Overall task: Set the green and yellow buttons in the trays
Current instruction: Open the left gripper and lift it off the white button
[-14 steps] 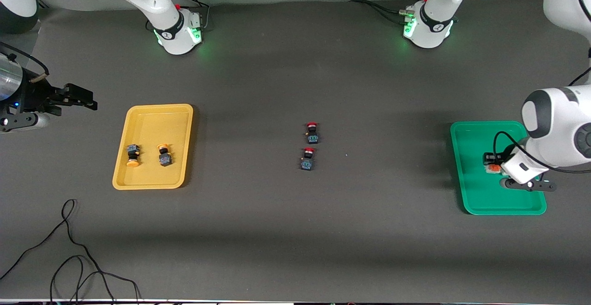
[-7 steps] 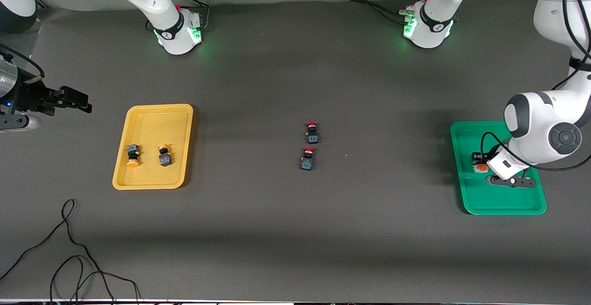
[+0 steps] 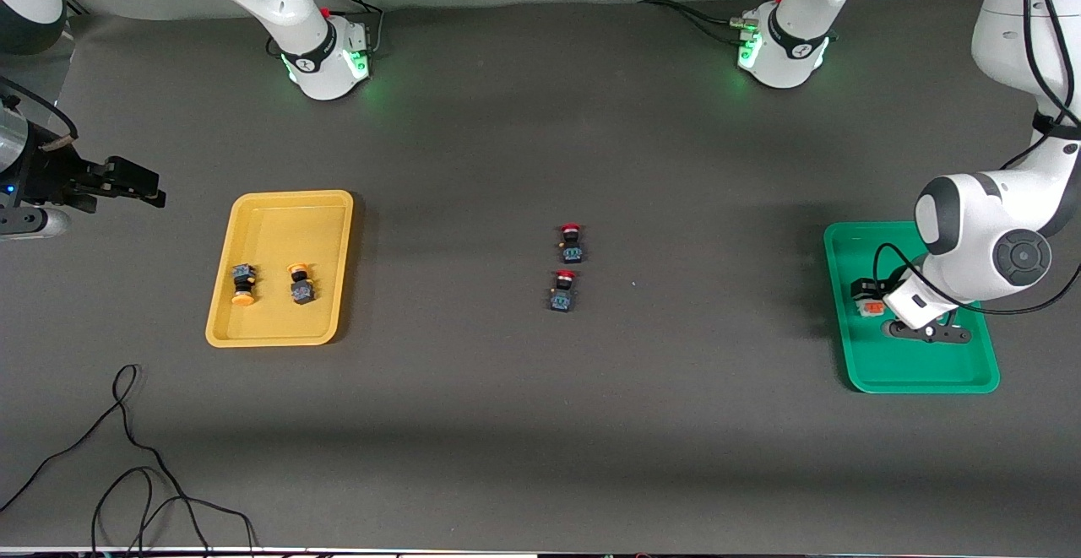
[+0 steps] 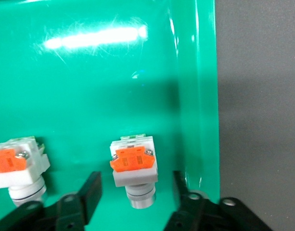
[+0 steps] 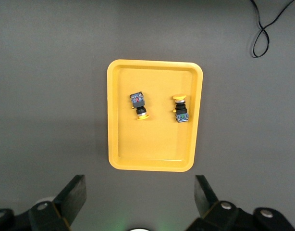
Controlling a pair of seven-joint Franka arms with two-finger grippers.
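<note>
The green tray (image 3: 916, 372) lies at the left arm's end of the table. My left gripper (image 3: 871, 298) hangs low over it, open. In the left wrist view a white button with an orange face (image 4: 133, 163) lies on the green tray (image 4: 114, 72) between my fingers (image 4: 87, 195), touching neither. A second white button (image 4: 18, 166) lies beside it. The front view shows one orange face (image 3: 870, 308). The yellow tray (image 3: 287, 212) holds two yellow-capped buttons (image 3: 243, 282) (image 3: 301, 282). My right gripper (image 3: 139, 185) waits open, high beside that tray (image 5: 152, 144).
Two red-capped dark switches (image 3: 571, 242) (image 3: 563, 290) lie at the table's middle. A black cable (image 3: 127, 457) loops on the table nearer to the front camera than the yellow tray. The arm bases (image 3: 325, 60) (image 3: 781, 56) stand along the back edge.
My left gripper has moved over the green tray toward the table's middle. My right gripper has drawn back a little toward its end of the table.
</note>
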